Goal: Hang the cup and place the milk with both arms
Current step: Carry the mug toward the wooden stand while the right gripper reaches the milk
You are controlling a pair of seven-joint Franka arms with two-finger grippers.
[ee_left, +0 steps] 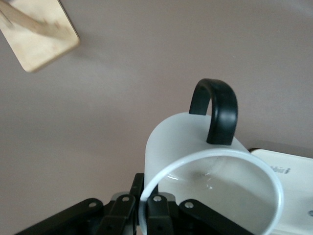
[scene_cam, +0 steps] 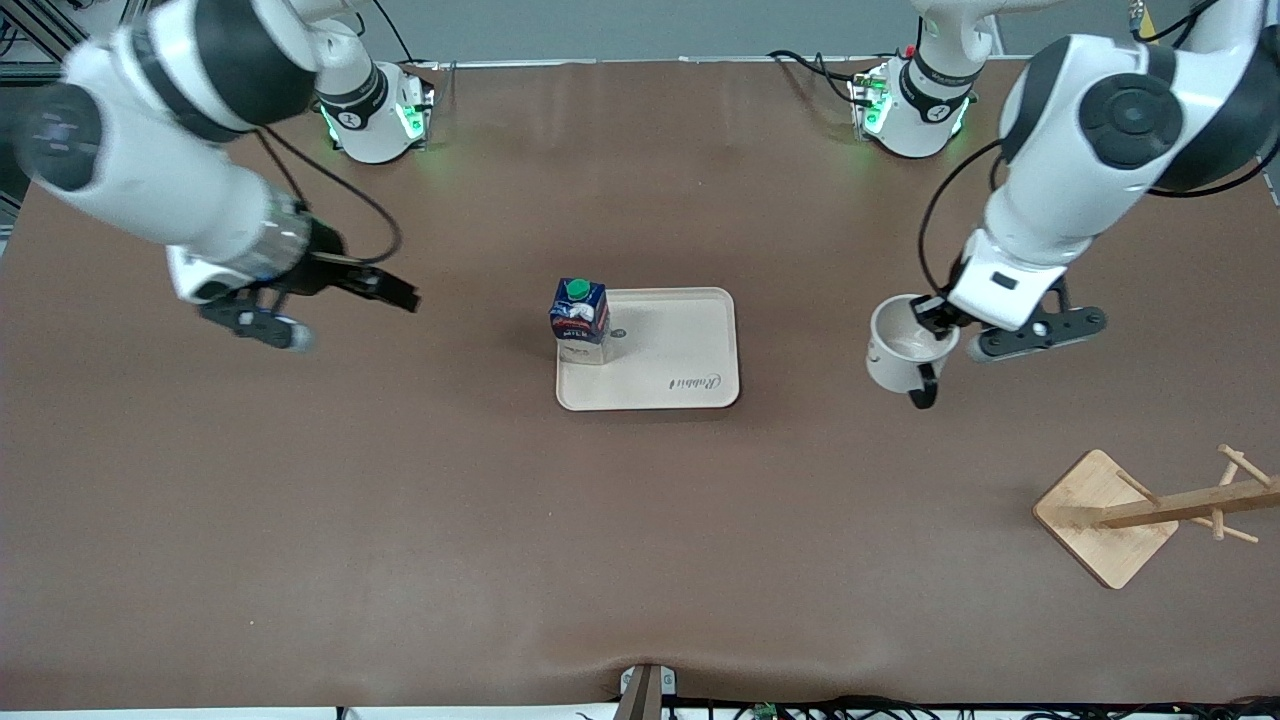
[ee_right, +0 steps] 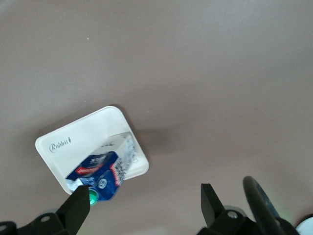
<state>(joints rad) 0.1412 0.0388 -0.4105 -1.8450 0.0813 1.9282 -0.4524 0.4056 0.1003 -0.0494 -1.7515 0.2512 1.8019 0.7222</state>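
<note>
The white cup [scene_cam: 900,345] with its black loop handle [scene_cam: 922,388] hangs tilted in the air over the bare table, between the tray and the wooden rack. My left gripper [scene_cam: 936,325] is shut on its rim. In the left wrist view the fingers [ee_left: 159,210] pinch the cup's wall [ee_left: 186,142], one inside and one outside. The milk [scene_cam: 580,317], a dark blue carton with a green cap, stands upright on the beige tray [scene_cam: 690,345], at its edge toward the right arm's end. My right gripper [scene_cam: 350,315] is open and empty above the table beside the tray; its wrist view shows the milk [ee_right: 100,171].
A wooden cup rack [scene_cam: 1150,510] with pegs stands on its square base near the front camera at the left arm's end; it also shows in the left wrist view [ee_left: 41,36]. The tray also shows in the right wrist view [ee_right: 73,142].
</note>
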